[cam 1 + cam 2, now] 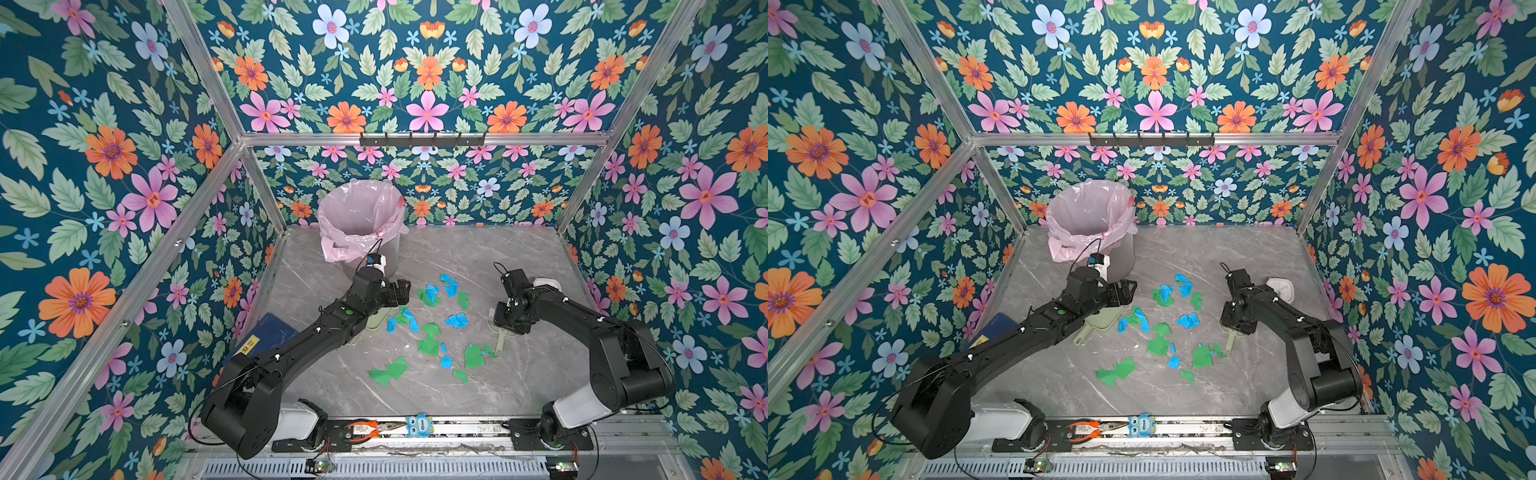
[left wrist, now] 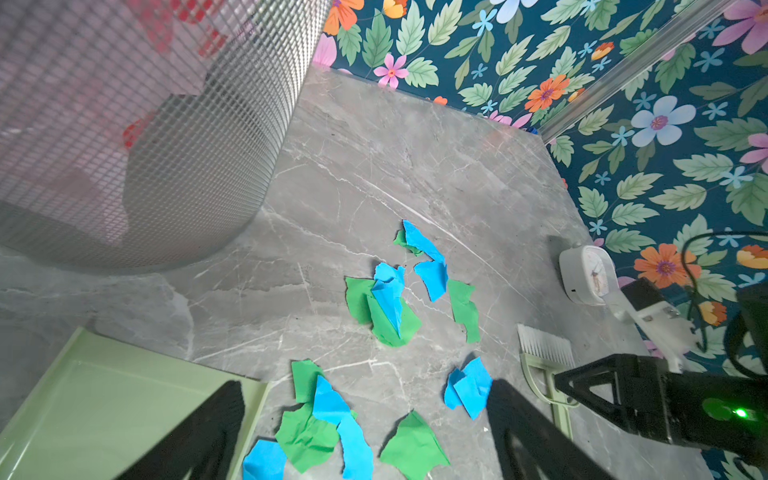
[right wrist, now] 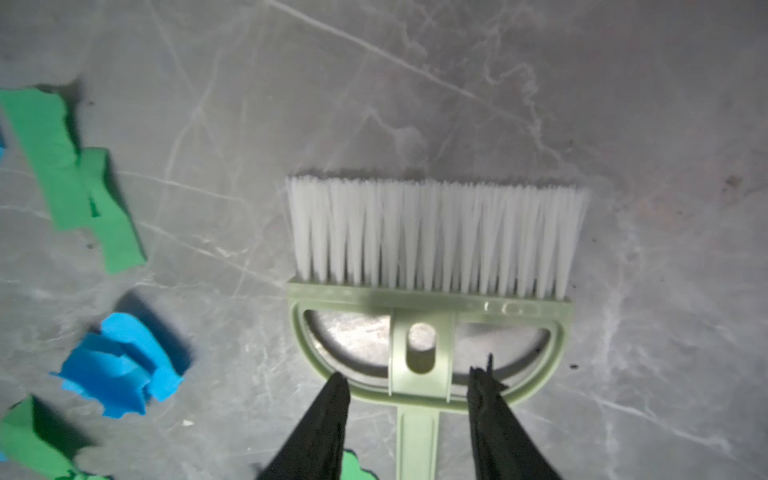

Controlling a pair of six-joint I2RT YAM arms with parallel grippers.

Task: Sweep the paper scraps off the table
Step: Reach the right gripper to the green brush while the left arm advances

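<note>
The right claw (image 3: 409, 374) hangs released astride the handle of the pale green plastic brush (image 3: 432, 299); the left claw (image 2: 365, 390) gapes empty by the matching plastic dustpan (image 2: 104, 395). Torn green and blue paper scraps (image 1: 430, 345) dot mid-frame on the grey marbled desk (image 1: 478, 257) in a top view. Closing square on the handle looks wise; bare desk lies frame-right, the pink-lined bin (image 1: 359, 216) crowds upper left.

A lab-style robot test booth, boxed in by aluminium framing (image 1: 415, 139), floral-papered walls (image 1: 104, 166), marble-look table (image 1: 457, 249).

walls (image 1: 428, 62): teal floral | frame (image 1: 291, 139): aluminium bars | hook rail (image 1: 422, 140): black — rear bar
</note>
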